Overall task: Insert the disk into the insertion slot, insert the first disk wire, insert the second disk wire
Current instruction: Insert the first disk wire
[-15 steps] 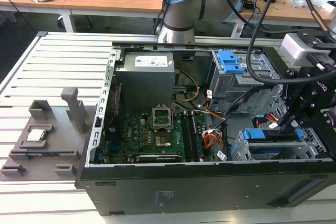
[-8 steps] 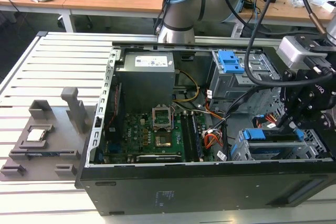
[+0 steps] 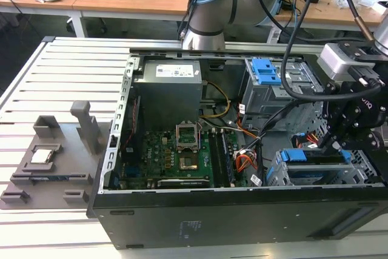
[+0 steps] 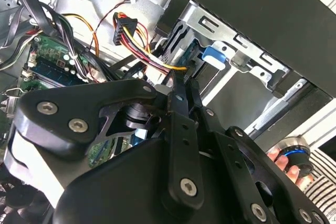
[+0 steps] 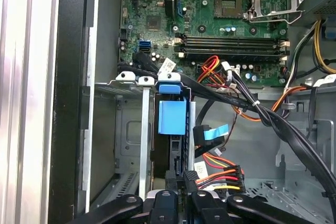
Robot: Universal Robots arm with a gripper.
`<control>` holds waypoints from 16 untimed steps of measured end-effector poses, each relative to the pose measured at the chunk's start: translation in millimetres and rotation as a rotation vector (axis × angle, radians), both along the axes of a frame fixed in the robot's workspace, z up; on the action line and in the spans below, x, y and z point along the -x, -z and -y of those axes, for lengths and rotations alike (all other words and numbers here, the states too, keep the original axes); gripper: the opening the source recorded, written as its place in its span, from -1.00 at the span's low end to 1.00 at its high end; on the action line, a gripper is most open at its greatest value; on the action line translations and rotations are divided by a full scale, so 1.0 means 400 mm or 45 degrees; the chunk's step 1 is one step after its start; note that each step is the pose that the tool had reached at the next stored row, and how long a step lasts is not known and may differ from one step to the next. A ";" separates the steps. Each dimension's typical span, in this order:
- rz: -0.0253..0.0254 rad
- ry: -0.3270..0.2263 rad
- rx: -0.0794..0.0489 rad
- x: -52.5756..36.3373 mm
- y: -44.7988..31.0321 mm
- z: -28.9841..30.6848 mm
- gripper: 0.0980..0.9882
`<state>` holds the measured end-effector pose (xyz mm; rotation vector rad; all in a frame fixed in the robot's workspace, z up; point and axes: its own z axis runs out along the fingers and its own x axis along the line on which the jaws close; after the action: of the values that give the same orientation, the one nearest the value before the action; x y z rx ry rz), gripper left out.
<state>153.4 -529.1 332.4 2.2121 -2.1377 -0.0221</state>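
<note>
From my station, reading the exterior view as a dial centred on the open computer case (image 3: 242,222), the claw (image 3: 332,144) hangs at about three o'clock, just above the insertion slot (image 3: 291,174), which fills the case's four o'clock corner. The disk (image 3: 309,156) sits inside that slot, and its blue carrier shows along the upper edge of the cage.

In the first wrist view the disk (image 5: 171,116) stands between the slot's grey metal walls (image 5: 128,129), with its blue tab toward the motherboard (image 5: 210,19). The claw (image 5: 177,182) is at the disk's opposite end. Its fingers are drawn close together on a small black plug (image 5: 176,174) that lies against that end, though I cannot see whether the plug is seated.

A second black connector (image 5: 231,174) with red, orange and yellow leads lies just beside the claw, and a black connector with a short blue tab lies nearby. In the second wrist view the claw (image 4: 176,80) tapers to a narrow tip where the coloured leads arrive. The slot's frame (image 4: 231,45) and a patch of the blue carrier (image 4: 212,56) lie just beyond it.

Back on the exterior dial, the taller cage (image 3: 267,98) with its blue latch plate (image 3: 265,71) stands at one o'clock. The power supply (image 3: 168,86) is at eleven. The case rests on a slatted desk (image 3: 60,89), and a grey fixture (image 3: 54,156) lies out at nine.
</note>
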 end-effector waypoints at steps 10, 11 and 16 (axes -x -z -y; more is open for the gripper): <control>0.0000 0.000 0.000 0.000 -0.042 0.000 -0.69; 0.0000 0.000 0.000 0.000 -0.053 0.000 -0.69; 0.0000 0.000 0.000 0.000 -0.072 -0.003 -0.72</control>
<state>153.4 -527.9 361.2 2.2121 -2.1376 -0.0220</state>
